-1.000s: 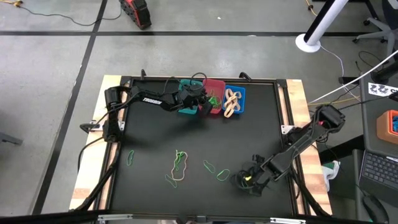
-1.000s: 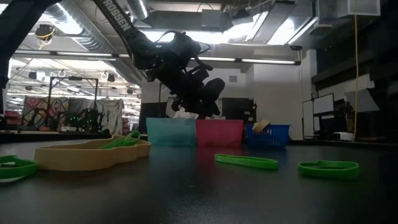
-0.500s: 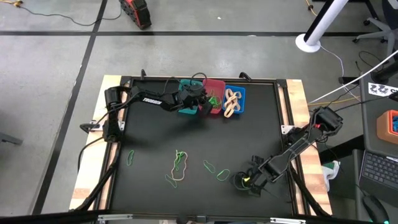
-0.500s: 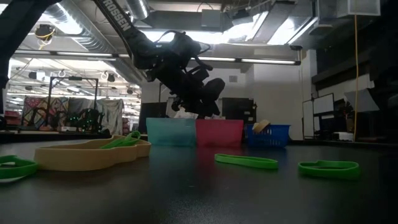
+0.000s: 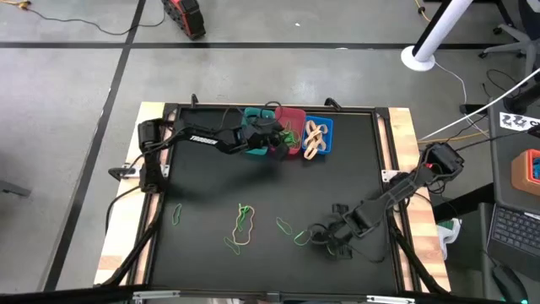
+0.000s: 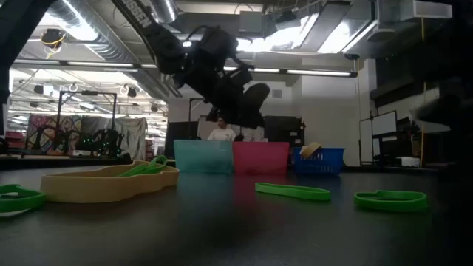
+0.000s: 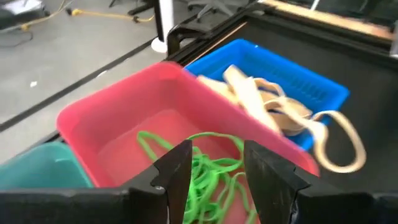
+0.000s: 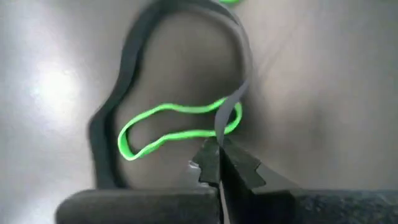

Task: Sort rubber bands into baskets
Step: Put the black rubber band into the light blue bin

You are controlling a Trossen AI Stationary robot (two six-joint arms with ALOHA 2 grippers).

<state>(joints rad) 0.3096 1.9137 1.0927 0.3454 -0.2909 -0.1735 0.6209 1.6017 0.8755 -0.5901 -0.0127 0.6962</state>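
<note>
Two grippers: right gripper, lower right, pinches a black band over a green band; left gripper, jaws spread, hovers above the red basket at upper centre.

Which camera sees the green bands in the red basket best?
The left wrist view: it looks straight into the red basket at the green bands. The high view shows them as a small green patch; the low view shows only the basket's wall.

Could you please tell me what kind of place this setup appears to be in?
Probably a robotics lab or workshop: an open ceiling with strip lights, a bare concrete floor with loose cables, and a laptop beside the table.
</note>
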